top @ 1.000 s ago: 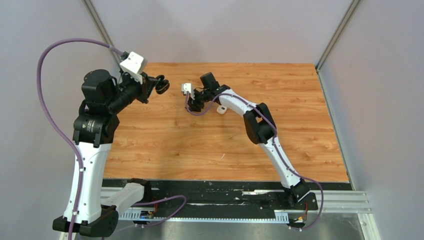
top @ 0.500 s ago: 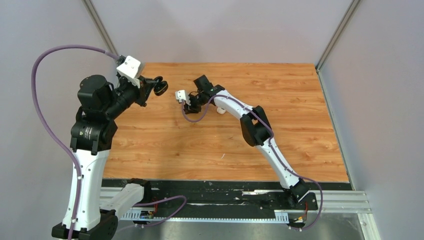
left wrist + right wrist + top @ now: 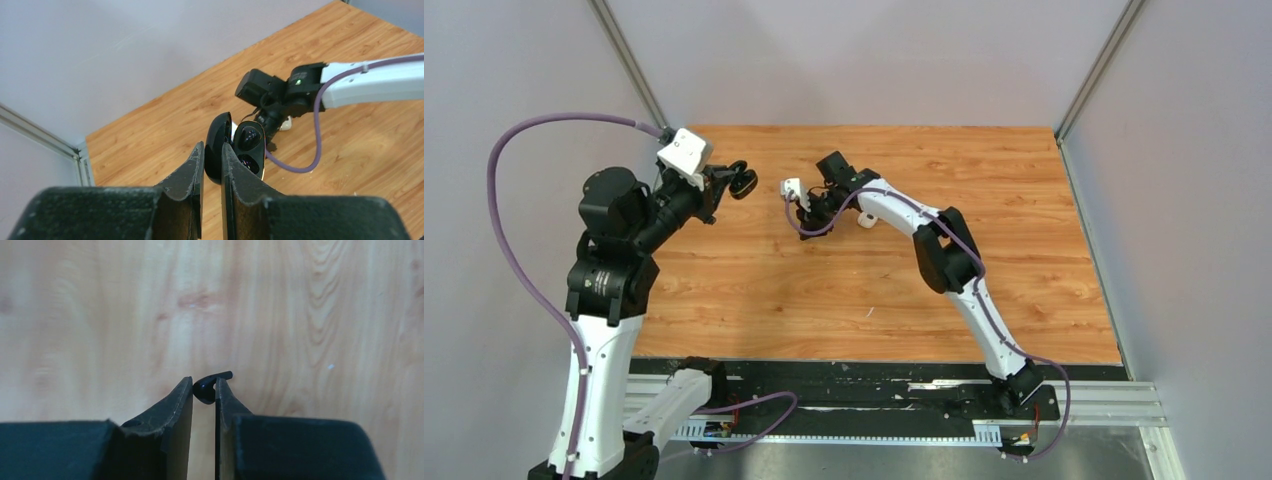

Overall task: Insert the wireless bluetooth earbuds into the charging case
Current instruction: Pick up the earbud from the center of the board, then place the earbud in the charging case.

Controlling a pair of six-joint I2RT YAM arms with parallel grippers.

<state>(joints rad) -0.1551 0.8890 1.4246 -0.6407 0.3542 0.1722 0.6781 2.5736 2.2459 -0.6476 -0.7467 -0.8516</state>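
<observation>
Holding black earbud point(image 3: 206, 390) clenched in right pincer point(image 3: 204, 385), near, right of charging case point(image 3: 248, 145) — left pincer point(image 3: 212, 146) grasps open case by lid, above tabletop point(image 3: 1024, 200). Step: transfer. Next likely needs stem aligned to socket.

over the last second the left gripper point(image 3: 212, 148), clamped on the open charging case point(image 3: 248, 145), slid a little away from the table's point(image 3: 1024, 200) far edge. its arm moved with it, so the purple cable point(image 3: 574, 118) now arcs further from that edge. the right gripper point(image 3: 204, 384), pinching the black earbud point(image 3: 204, 391), swung toward the table's left edge, then eased back a touch. it sits slightly further left than where it started. its elbow drifted left and came back too.
</observation>
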